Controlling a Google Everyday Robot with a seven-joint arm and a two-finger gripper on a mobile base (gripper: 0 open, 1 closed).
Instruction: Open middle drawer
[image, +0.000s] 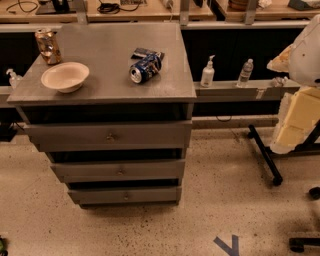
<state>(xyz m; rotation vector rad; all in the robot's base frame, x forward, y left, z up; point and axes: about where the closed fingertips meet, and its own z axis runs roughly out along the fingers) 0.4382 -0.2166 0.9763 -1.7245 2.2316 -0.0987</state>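
The middle drawer (119, 170) is the second of three grey fronts in a grey metal cabinet, with a small round knob (120, 172) at its centre. Its front looks pushed in, stacked between the top drawer (110, 135) and the bottom drawer (125, 194). My gripper (296, 122) shows as a pale cream shape at the right edge, under the white arm (305, 50). It hangs well to the right of the cabinet, far from the knob and touching nothing of it.
On the cabinet top (110, 85) lie a cream bowl (65, 76), a blue can on its side (145, 67), a dark packet (146, 51) and an upright can (48, 46). A pump bottle (207, 72) and water bottle (245, 72) stand on a rear ledge. A black stand leg (265, 156) crosses the floor at right.
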